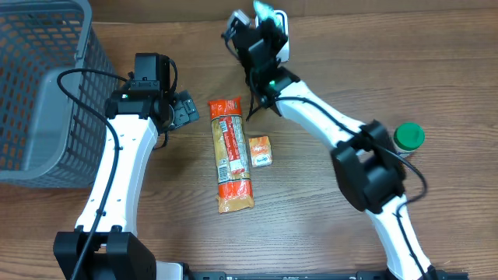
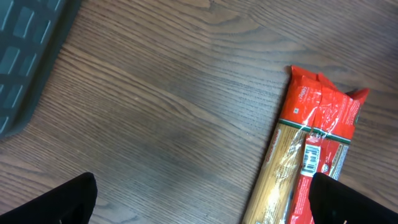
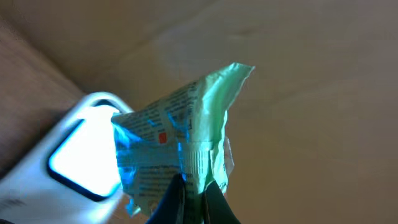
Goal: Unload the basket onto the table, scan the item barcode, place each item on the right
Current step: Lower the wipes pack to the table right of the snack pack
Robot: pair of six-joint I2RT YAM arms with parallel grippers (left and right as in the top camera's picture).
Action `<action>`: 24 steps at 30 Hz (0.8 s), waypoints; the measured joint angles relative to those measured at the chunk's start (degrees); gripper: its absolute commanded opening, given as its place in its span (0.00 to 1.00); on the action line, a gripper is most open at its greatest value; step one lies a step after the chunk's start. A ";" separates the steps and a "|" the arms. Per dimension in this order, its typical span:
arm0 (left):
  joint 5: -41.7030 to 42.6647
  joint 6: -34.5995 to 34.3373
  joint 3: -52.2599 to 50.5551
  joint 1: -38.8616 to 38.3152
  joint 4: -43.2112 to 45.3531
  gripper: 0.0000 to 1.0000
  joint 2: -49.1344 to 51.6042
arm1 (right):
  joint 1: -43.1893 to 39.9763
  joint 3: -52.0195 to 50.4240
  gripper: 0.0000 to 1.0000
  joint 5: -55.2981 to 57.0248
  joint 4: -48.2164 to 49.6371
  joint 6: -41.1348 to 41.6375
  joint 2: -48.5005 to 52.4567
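Overhead, the right gripper (image 1: 264,23) is seen at the far edge of the wooden table (image 1: 327,225), raised beside a white scanner (image 1: 282,40). From the right wrist view, its jaws are pressed nearly together, pinching the lower edge of a crumpled green and white packet (image 3: 183,130), whose printed side is turned towards the scanner's lit window; whether packet and scanner touch cannot be told. The left gripper (image 1: 185,110) is held well above the table, just left of a long red and orange pasta packet (image 1: 232,155), with its jaws spread wide and nothing between them. In the left wrist view, the upper end of the pasta packet is seen lying flat, with a barcode label facing up. A small orange box (image 1: 260,150) lies just right of the pasta packet, apart from it. A green-lidded jar (image 1: 408,137) stands near the right arm's elbow, and a grey mesh basket (image 1: 31,148) is placed at the table's left edge.
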 measured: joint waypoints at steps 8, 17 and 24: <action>-0.04 0.00 0.00 0.00 0.02 1.00 0.00 | -0.07 0.42 0.04 2.49 -38.88 19.63 -15.17; -0.15 0.00 0.00 0.00 -0.02 1.00 0.00 | -3.80 -1.27 0.04 -21.03 -74.38 38.38 -16.31; -0.15 0.00 0.00 0.00 -0.02 1.00 0.00 | -9.94 -7.89 0.04 -33.66 -81.37 41.83 -16.31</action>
